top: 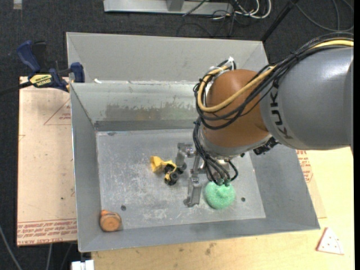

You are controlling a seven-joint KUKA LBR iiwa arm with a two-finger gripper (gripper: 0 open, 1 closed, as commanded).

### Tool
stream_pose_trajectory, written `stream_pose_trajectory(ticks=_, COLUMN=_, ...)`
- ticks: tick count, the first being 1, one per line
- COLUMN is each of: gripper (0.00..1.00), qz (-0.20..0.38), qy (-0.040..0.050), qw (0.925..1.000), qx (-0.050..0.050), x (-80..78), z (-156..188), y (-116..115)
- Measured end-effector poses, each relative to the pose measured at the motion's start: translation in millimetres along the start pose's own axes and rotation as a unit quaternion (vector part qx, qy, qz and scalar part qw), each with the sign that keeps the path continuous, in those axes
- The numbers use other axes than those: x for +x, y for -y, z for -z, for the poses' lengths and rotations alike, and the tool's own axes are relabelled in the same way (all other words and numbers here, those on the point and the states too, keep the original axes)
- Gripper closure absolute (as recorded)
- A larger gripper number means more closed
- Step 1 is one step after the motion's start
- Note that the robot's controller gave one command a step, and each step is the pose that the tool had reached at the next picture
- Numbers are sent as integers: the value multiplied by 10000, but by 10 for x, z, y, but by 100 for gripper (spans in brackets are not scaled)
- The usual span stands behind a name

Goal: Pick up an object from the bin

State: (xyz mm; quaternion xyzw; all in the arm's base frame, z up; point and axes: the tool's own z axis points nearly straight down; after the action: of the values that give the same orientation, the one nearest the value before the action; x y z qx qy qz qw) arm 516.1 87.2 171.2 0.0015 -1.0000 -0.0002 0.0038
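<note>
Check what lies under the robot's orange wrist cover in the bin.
The hand hangs below the orange wrist cover, next to a green spongy ball partly covered by cables. The grey metal bin floor directly beneath the cover is hidden.

Cables (216, 171) cover the green ball (220, 198) partly; the yellow-black thing (166, 170) is too small to identify.

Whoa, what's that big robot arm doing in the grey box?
A big grey robot arm reaches into the metal bin from the right to pick something up. Its gripper is down near the bin floor, between a small yellow-and-black toy and a fuzzy green ball. Nothing can be seen held in it yet. An orange-brown round thing sits alone in the near left corner.
</note>
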Motion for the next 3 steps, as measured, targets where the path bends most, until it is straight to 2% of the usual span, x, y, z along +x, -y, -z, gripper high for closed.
stream_pose_trajectory(ticks=1, gripper=0, qz=-12, qy=38, qw=10000, qx=-4, x=-15, z=45, y=4)
stream_pose_trajectory(ticks=2, gripper=0, qz=-372, qy=66, qw=9993, qx=-9, x=-206, z=-286, y=-100)
stream_pose_trajectory(ticks=3, gripper=100, qz=210, qy=60, qw=9998, qx=-8, x=-541, z=-760, y=-216)
